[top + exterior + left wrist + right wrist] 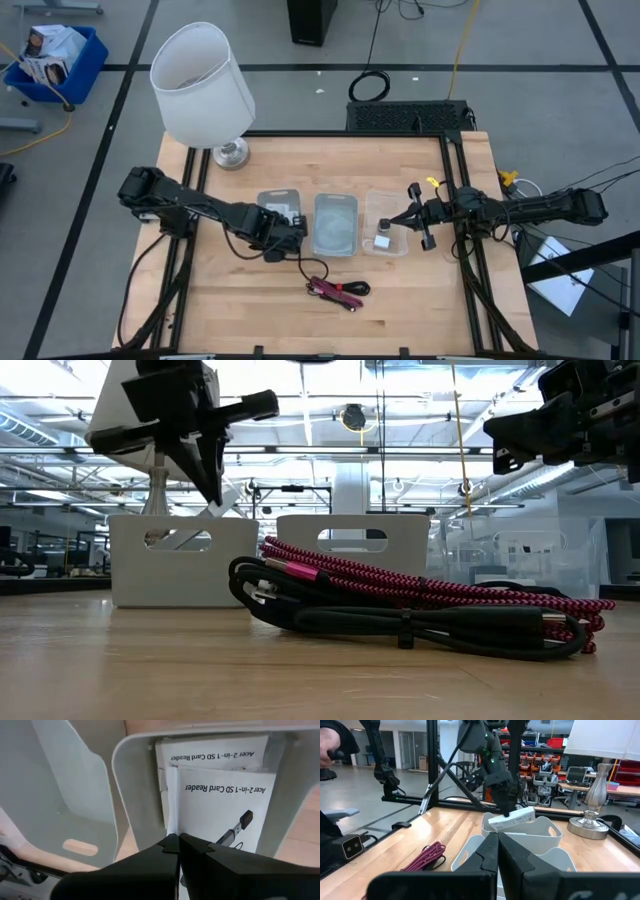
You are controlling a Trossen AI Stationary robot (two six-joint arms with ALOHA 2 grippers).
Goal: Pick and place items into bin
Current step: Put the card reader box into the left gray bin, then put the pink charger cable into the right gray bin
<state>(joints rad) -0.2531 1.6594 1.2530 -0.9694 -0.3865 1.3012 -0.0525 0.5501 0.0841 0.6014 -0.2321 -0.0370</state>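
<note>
My left gripper (287, 232) hangs over the left grey bin (264, 199), shut on a white card (220, 810) printed "SD Card Reader". A second such card (210, 752) lies flat in that bin beneath it. The coiled red-and-black cable (335, 289) rests on the table near the front edge, close in the low view (400, 600). My right gripper (415, 216) hovers shut over the clear bin (386, 206), which holds a tiny black cube (383, 224) and a small pale block (382, 241). My left gripper pinches the card by one edge (172, 829) between its two fingers, coming from above and pointing down into the left bin. In the right wrist view the card (512, 818) sits tilted at the bin's rim. Whether its lower end touches the bin I cannot tell.
A middle grey bin (335, 203) stands between the other two. The white-shaded lamp (200, 85) stands at the table's far left corner. Bare wood lies around the cable. A person's hand (330, 742) shows in the room beyond the table.
</note>
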